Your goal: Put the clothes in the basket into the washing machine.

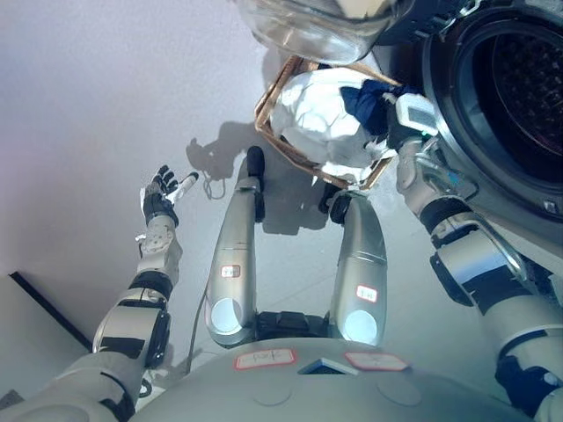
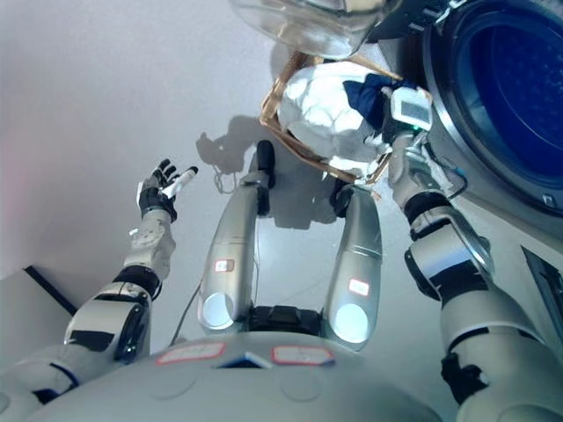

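A wooden-framed basket [image 1: 271,104] stands on the floor in front of me, by the washing machine [image 1: 457,53]. It holds a heap of white clothes [image 1: 317,114] with a dark blue piece [image 1: 362,97] on top. My right hand [image 1: 390,119] reaches into the basket's right side at the dark blue piece, and its fingers are hidden among the clothes. My left hand [image 1: 163,195] is open with fingers spread, held over the bare floor far left of the basket. The machine's drum [image 1: 519,88] is open and dark inside.
The machine's round glass door [image 1: 312,26] hangs open above the basket's far side. A dark strip [image 1: 48,312] edges a pale panel at the lower left. Grey floor [image 1: 106,105] spreads to the left of the basket.
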Tool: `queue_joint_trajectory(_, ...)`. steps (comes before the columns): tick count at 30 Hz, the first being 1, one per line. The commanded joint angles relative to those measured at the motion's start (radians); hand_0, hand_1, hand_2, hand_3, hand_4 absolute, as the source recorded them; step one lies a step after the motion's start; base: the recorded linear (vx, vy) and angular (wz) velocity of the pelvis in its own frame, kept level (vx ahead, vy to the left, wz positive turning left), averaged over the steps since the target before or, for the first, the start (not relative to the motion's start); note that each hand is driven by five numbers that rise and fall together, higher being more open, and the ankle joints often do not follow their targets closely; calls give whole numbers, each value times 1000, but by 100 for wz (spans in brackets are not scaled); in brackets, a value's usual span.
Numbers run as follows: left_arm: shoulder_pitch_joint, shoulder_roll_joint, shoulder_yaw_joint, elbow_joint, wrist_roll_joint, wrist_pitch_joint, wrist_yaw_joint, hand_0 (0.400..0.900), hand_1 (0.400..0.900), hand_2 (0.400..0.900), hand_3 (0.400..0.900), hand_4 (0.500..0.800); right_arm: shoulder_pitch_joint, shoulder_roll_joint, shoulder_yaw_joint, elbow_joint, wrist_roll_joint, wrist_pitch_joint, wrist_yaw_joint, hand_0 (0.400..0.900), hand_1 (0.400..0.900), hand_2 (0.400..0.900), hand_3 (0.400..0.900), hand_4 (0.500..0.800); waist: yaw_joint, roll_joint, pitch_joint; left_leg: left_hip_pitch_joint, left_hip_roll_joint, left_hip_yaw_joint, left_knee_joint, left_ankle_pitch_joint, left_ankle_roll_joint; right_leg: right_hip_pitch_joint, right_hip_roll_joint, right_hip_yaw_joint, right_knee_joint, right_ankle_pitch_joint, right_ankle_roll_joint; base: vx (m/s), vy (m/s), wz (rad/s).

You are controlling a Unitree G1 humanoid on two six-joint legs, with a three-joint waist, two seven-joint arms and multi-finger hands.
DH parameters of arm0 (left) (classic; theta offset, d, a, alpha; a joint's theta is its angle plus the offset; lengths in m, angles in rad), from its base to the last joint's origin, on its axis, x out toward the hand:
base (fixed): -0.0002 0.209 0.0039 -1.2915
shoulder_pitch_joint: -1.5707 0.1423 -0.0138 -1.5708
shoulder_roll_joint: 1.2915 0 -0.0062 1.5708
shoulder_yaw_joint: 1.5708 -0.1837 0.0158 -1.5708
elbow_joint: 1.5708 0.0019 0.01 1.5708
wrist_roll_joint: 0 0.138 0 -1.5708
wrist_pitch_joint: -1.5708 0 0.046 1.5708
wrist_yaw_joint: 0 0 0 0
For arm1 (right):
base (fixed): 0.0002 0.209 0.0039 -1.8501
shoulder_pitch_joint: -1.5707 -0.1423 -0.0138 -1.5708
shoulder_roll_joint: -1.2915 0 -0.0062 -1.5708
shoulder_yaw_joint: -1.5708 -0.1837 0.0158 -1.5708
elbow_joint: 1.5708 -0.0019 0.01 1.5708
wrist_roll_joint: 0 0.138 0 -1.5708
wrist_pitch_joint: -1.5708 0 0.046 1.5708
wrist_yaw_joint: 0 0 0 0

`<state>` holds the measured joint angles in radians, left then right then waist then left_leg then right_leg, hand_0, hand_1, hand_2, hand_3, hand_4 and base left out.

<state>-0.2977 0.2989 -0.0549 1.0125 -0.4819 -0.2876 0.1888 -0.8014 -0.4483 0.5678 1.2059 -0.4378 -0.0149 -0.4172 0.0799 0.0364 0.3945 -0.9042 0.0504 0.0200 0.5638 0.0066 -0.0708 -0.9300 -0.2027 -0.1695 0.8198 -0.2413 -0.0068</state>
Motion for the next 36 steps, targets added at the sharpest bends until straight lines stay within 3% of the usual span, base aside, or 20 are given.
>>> queue_joint_trajectory(1,53,50,11,-19,-53,-57,38,900,900,900,900,800,-18,-84,30,7,-32,13,-66,900,900,900,900,800,-3,59,-81,-15,-29,30,99,-164,11,-27,27,43,-57,76,78,42,-8,12)
queue_joint_trajectory(11,117,32,-28,-111,-68,-66,12,900,900,900,900,800,-135,-158,77,178,-75,49,-40,900,900,900,900,800,54,133,-114,-51,-71,39,37,-133,18,-104,7,71,-34,60,74,47,15,8)
queue_joint_trajectory(17,104,29,-32,-127,-68,-69,13,900,900,900,900,800,-154,-196,97,201,-97,55,-23,900,900,900,900,800,64,158,-119,-71,-88,42,34,-127,21,-140,-6,92,-13,55,75,7,12,8)
queue_joint_trajectory(21,116,28,-28,-187,-80,-77,10,900,900,900,900,800,-170,-241,109,229,-114,62,-6,900,900,900,900,800,79,180,-122,-94,-98,53,44,-127,24,-176,-17,108,16,49,74,-5,19,1)
queue_joint_trajectory(24,111,22,-28,-160,-79,-74,10,900,900,900,900,800,-167,-247,107,249,-125,74,4,900,900,900,900,800,83,183,-123,-95,-99,59,40,-124,26,-182,-19,116,22,48,75,0,0,0)
queue_joint_trajectory(25,106,18,-30,-151,-77,-73,10,900,900,900,900,800,-166,-245,108,254,-130,79,5,800,800,800,800,740,82,182,-123,-95,-100,61,40,-123,27,-183,-22,117,22,49,75,0,0,0)
queue_joint_trajectory(26,95,15,-32,-126,-73,-70,13,900,900,900,900,800,-166,-241,110,256,-134,84,3,649,649,649,649,649,81,180,-125,-95,-100,61,42,-123,27,-186,-20,120,26,48,74,0,0,0)
queue_joint_trajectory(27,72,14,-31,-85,-60,-65,20,900,900,900,900,800,-160,-236,111,259,-142,88,6,616,616,616,616,629,80,176,-129,-96,-103,61,42,-122,28,-188,-19,122,28,48,73,0,0,0)
queue_joint_trajectory(28,71,14,-32,-84,-60,-66,20,900,900,900,900,800,-160,-236,110,259,-142,89,6,400,400,400,400,500,80,176,-129,-96,-103,61,42,-122,28,-189,-19,122,28,48,73,0,0,0)
queue_joint_trajectory(36,42,20,-21,-39,-41,-68,33,900,900,900,900,800,-134,-226,99,245,-127,92,-8,400,400,400,400,500,79,152,-148,-64,-104,56,14,-116,31,-161,-8,122,2,65,76,-1,-2,0)
